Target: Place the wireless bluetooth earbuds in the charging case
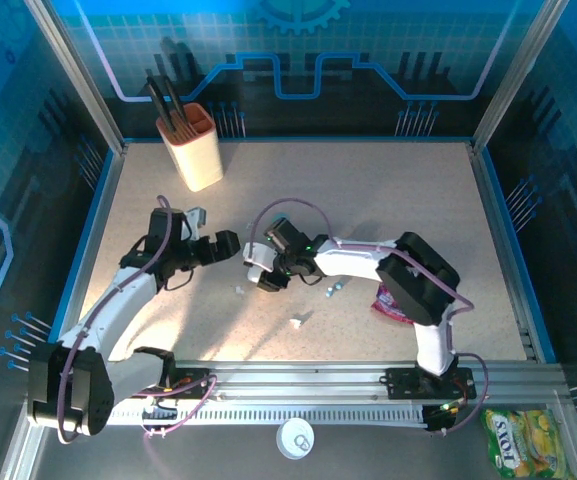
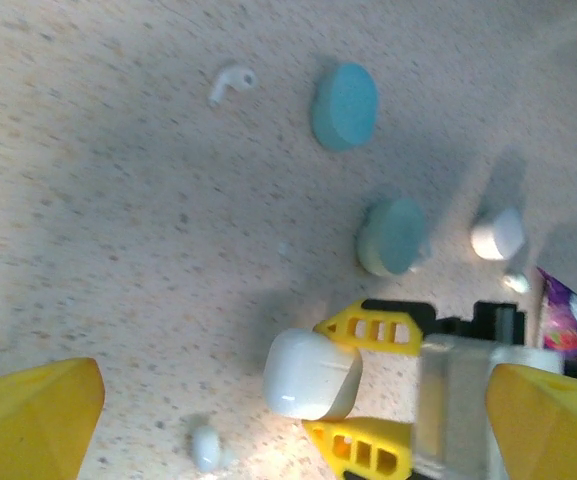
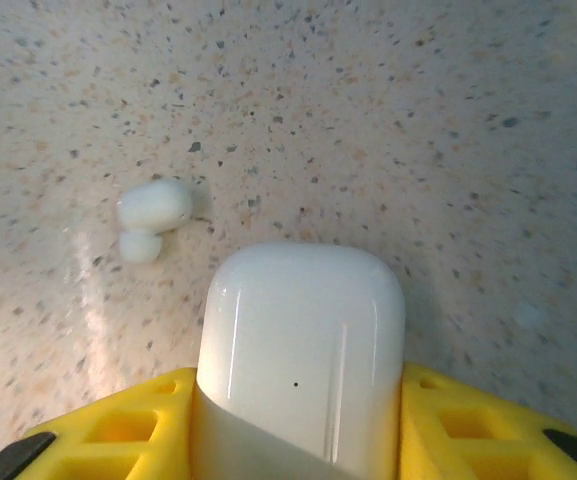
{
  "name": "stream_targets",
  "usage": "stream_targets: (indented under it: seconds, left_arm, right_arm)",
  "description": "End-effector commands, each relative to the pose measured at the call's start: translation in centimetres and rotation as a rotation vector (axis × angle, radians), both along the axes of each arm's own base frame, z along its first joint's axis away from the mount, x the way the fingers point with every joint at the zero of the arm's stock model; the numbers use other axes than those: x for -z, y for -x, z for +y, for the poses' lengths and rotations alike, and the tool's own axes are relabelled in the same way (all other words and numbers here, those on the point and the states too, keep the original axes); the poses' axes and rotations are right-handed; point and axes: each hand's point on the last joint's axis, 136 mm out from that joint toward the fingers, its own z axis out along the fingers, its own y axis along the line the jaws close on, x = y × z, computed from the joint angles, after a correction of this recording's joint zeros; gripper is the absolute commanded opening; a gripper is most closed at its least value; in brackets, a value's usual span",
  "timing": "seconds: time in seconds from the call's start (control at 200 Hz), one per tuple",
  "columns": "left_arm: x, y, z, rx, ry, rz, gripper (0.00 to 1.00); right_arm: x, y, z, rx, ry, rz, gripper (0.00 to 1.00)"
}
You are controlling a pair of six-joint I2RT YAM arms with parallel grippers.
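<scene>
A white charging case (image 3: pixel 303 300), lid closed, lies on the speckled table with my right gripper (image 3: pixel 298 378) shut on it, one yellow finger pressed against each side. The same case (image 2: pixel 313 373) sits just right of my left gripper (image 1: pixel 206 250), whose yellow fingers (image 2: pixel 38 415) stand wide open and hold nothing. One white earbud (image 3: pixel 153 215) rests just ahead-left of the case. Another white earbud (image 2: pixel 231 83) lies farther off (image 1: pixel 295 323). Two light-blue buds (image 2: pixel 345 106) (image 2: pixel 393 236) and a small white one (image 2: pixel 497 234) lie near the right arm.
A cream cup holding black tools (image 1: pixel 193 145) stands at the back left. A purple packet (image 1: pixel 390 302) lies under the right arm's elbow. A yellow-green snack bag (image 1: pixel 523 440) and a white disc (image 1: pixel 295 437) sit beyond the front rail. Blue walls enclose the table.
</scene>
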Motion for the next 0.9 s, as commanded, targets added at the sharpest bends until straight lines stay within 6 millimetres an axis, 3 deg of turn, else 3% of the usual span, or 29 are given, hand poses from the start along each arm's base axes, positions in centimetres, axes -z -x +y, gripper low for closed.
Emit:
stream_targets:
  seconds: [0.0, 0.17, 0.33, 0.435, 0.69, 0.815, 0.895]
  left_arm:
    - [-0.8, 0.7, -2.7, 0.087, 0.102, 0.035, 0.96]
    - [-1.2, 1.3, -5.4, 0.166, 0.214, 0.080, 0.86]
    - [-1.9, 1.3, -7.9, 0.243, 0.278, 0.088, 0.80]
    - [-2.4, 1.2, -9.3, 0.272, 0.319, 0.118, 0.76]
    - [-3.0, 0.4, -11.3, 0.288, 0.417, 0.132, 0.56]
    - [-3.1, 0.6, -12.2, 0.319, 0.442, 0.138, 0.52]
    - [-3.5, 0.7, -12.6, 0.339, 0.461, 0.135, 0.41]
  right_arm:
    - [-4.7, -1.2, -1.1, 0.018, -0.126, -0.063, 0.36]
    - [-8.6, -0.8, -2.9, 0.021, -0.253, -0.067, 0.37]
    - [-11.0, -0.4, -3.9, 0.021, -0.371, -0.029, 0.36]
    - [-11.3, -0.2, -4.2, 0.020, -0.383, -0.034, 0.35]
    - [-11.4, -0.1, -4.5, 0.018, -0.405, -0.026, 0.35]
    - [-11.5, 0.1, -4.6, 0.012, -0.412, -0.025, 0.35]
    - [-11.5, 0.0, -4.6, 0.014, -0.413, -0.024, 0.35]
